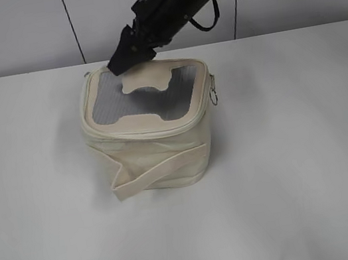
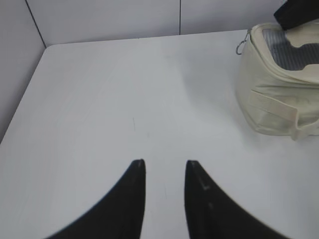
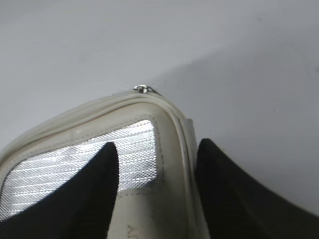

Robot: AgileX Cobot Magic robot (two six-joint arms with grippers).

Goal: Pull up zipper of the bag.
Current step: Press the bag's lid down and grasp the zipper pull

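Your left pincer (image 2: 164, 167) hovers released over bare tabletop (image 2: 109, 89), idle. Centre stage sits the bag (image 1: 150, 131). Your right pincer (image 3: 157, 149), spread, straddles the lid's rear edge, likely lining up on the zipper (image 3: 142, 89) slider.

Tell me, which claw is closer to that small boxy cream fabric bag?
The right claw. It is open and straddles the lid's edge at the small boxy cream fabric bag's back corner. The left claw, also open, hovers over bare table, well apart from the bag.
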